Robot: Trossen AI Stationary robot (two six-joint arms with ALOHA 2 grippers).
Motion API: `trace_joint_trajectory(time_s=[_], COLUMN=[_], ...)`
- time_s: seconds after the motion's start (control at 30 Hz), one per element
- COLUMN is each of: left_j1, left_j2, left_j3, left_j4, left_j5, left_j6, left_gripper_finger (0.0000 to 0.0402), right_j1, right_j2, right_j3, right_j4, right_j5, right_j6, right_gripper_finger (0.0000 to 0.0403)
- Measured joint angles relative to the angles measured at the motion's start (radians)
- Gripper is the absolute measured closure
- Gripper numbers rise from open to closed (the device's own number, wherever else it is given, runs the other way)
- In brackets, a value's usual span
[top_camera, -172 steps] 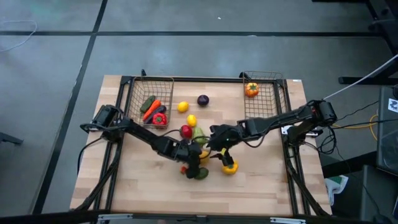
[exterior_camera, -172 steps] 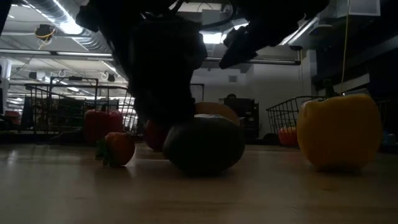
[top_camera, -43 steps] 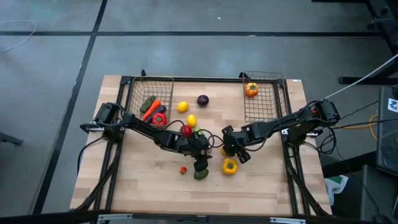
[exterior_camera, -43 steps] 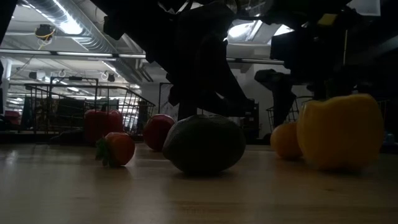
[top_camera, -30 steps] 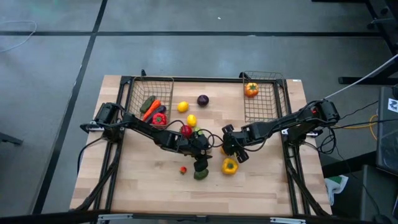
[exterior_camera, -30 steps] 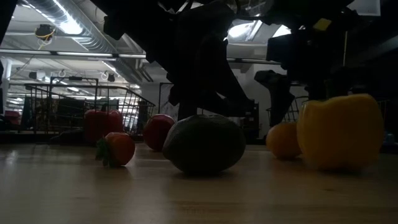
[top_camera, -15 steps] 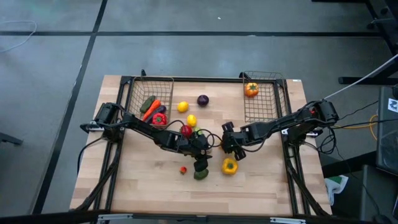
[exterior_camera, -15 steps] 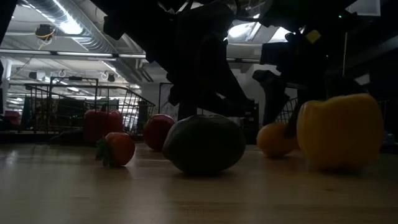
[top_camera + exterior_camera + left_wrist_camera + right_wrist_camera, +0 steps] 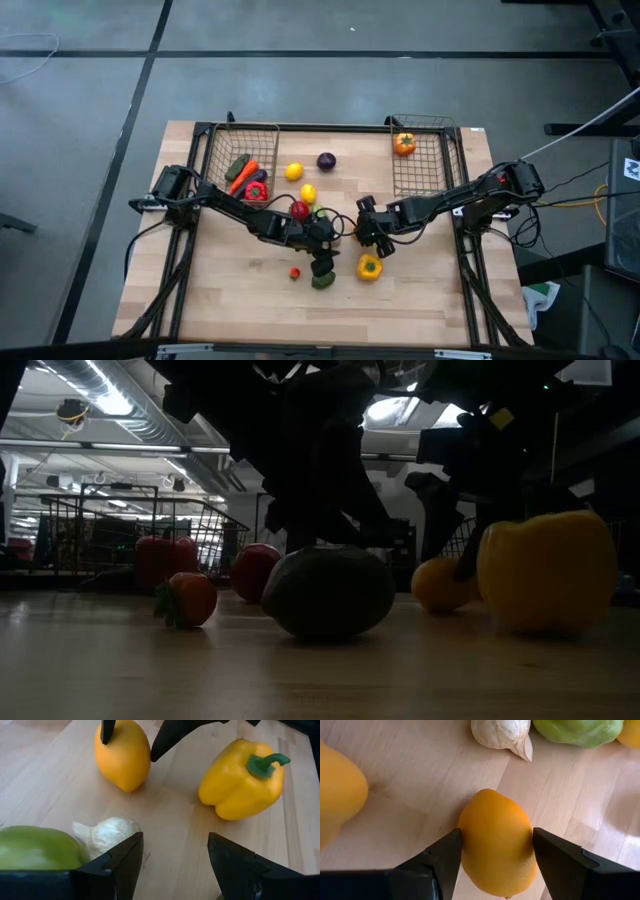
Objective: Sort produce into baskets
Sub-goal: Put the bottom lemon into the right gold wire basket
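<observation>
Orange lemon (image 9: 496, 845) on its side on table, yellow pepper (image 9: 243, 778) beside it

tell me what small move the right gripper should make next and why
Probably lift straight up. The right gripper has its fingers against both sides of the orange lemon, which sits on the table beside the garlic and yellow pepper. Raising it first should clear those neighbours.

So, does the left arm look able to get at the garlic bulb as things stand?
Probably yes: the garlic bulb lies just ahead of the open left gripper, beside one finger, with bare wood between. The green pepper crowds one side.
</observation>
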Motion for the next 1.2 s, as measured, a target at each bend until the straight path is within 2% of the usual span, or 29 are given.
trace_joint_trajectory(time_s=[0.73, 0.97, 1.2], left_j1=[0.000, 0.000, 0.000], left_j2=[0.000, 0.000, 0.000], left_j3=[0.000, 0.000, 0.000], left_j4=[0.001, 0.001, 0.001], left_j5=[0.000, 0.000, 0.001], left_j6=[-0.001, -0.001, -0.001], left_gripper_finger=[0.0183, 0.0183, 0.0183], right_j1=[-0.014, -0.020, -0.020], right_j2=[-0.001, 0.003, 0.003], right_j3=[0.001, -0.003, -0.003], right_j4=[0.010, -0.003, -0.007], right_j5=[-0.056, -0.099, -0.098], right_j6=[0.023, 0.027, 0.028], right_gripper_finger=[0.0163, 0.0102, 0.0045])
